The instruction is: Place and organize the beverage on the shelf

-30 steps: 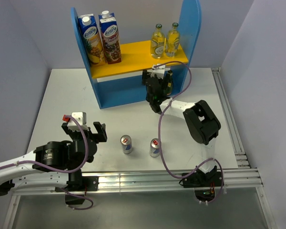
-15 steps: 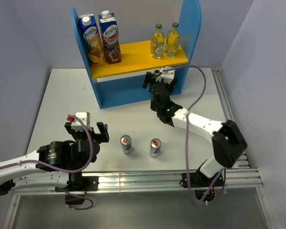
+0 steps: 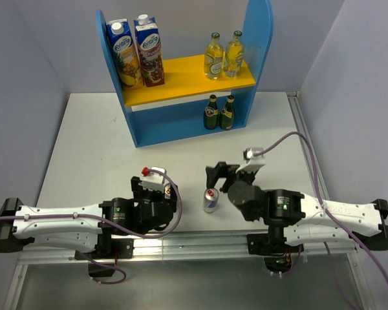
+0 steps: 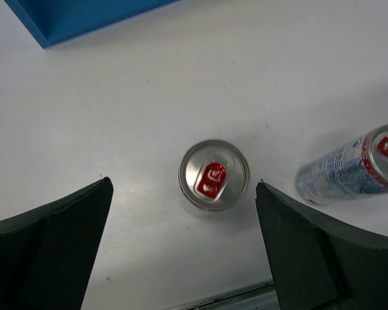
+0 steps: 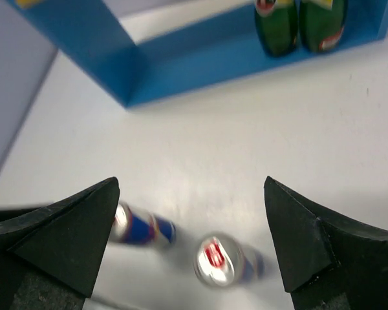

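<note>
While hanging over one can on the worktop, spread wide and empty at the left end effector, with a second can standing just to the right of the first. Likewise spread wide and gripping nothing at the right end effector, near both cans, facing the shelf. On the shelf's yellow board, two yellowish bottles at the right end and two cartons at the left; underneath, two green bottles side by side on the blue bottom board.

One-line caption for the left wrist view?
Open jaws hover above an upright red-tabbed can on the white table; a second can stands beside it.
</note>
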